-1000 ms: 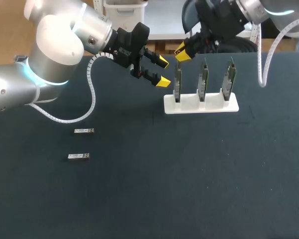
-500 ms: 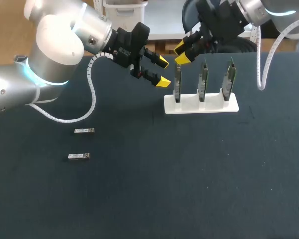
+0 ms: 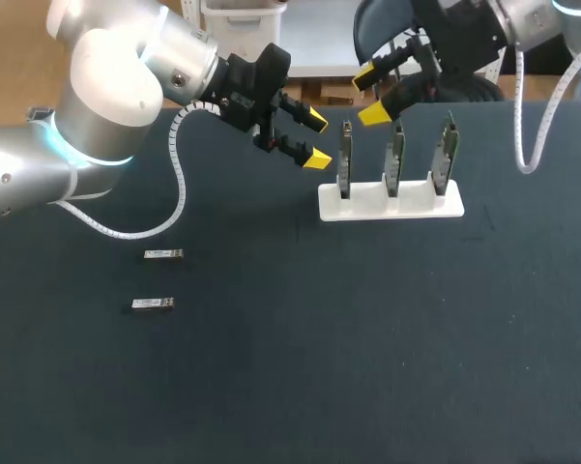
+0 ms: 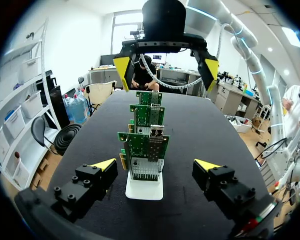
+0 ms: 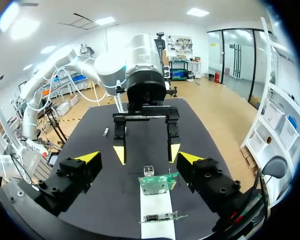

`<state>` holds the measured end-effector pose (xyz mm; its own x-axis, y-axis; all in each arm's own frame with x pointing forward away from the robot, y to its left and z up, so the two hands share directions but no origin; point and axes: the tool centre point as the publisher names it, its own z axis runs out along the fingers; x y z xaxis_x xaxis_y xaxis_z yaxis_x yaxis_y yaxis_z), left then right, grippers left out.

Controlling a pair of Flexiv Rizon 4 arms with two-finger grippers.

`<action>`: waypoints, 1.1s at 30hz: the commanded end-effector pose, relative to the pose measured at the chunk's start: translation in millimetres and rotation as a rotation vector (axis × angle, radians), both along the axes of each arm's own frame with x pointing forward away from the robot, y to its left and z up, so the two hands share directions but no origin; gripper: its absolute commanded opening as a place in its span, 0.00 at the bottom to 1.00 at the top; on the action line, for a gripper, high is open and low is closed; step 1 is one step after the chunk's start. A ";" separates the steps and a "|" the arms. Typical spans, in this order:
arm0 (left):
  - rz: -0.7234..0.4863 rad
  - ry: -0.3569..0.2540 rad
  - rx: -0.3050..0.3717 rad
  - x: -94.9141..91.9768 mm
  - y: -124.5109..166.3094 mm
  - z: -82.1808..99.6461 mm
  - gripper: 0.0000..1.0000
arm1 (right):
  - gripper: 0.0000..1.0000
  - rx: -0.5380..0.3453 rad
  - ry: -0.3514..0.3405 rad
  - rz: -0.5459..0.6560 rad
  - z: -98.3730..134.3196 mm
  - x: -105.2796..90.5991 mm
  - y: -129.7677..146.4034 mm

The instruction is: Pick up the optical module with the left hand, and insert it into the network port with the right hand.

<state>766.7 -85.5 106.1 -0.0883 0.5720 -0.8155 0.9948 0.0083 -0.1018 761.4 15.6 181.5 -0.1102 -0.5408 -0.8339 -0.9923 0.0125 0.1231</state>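
L gripper (image 3: 317, 138): fingers spread wide, nothing between them. It hangs above the table (image 3: 367, 338) at far centre, just left of the white stand (image 3: 391, 203), tips pointing right toward it.

R gripper (image 3: 370, 95): also wide open and empty, up over the far-left end of the stand, close to the leftmost card but not touching it.

The stand holds 3 network cards (image 3: 393, 155) upright in a left-to-right row.

Optical modules: 2, both flat on the table at the left, well apart from both grippers. One (image 3: 162, 254) lies farther back, the other (image 3: 153, 304) nearer and slightly left. Neither is held or touched.

Left wrist view: L gripper (image 4: 155, 165) has its yellow tips wide apart. The card row (image 4: 149, 135) is seen end-on ahead of the gap, w/ no contact visible. R gripper (image 4: 165, 70) hangs open above and beyond the row.

Right wrist view: R gripper (image 5: 139, 157) is spread wide. The closest card (image 5: 158, 182), w/ a small port cage (image 5: 149, 170) on its upper edge, stands just ahead of the gap, clear of both fingers. L gripper (image 5: 147, 151) faces it from beyond the card, open. One module (image 5: 106, 132) shows on the table beside the L arm, far from the R fingers.
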 end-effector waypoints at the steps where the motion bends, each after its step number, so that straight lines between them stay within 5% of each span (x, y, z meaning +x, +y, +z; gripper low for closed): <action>1: 0.000 0.003 0.004 1.0 -0.9 0.3 1.00 | 0.00 -0.004 -0.008 -0.002 -0.3 -3.2 1.6; 33: 0.000 0.003 0.004 1.0 -0.9 0.3 1.00 | 0.00 -0.052 0.047 0.005 -32.9 17.7 20.9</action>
<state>766.7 -85.5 106.0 -0.0883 0.5720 -0.8155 0.9948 0.0083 -0.1018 772.7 34.3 148.4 -0.1463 -0.5822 -0.7998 -0.9865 0.0261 0.1614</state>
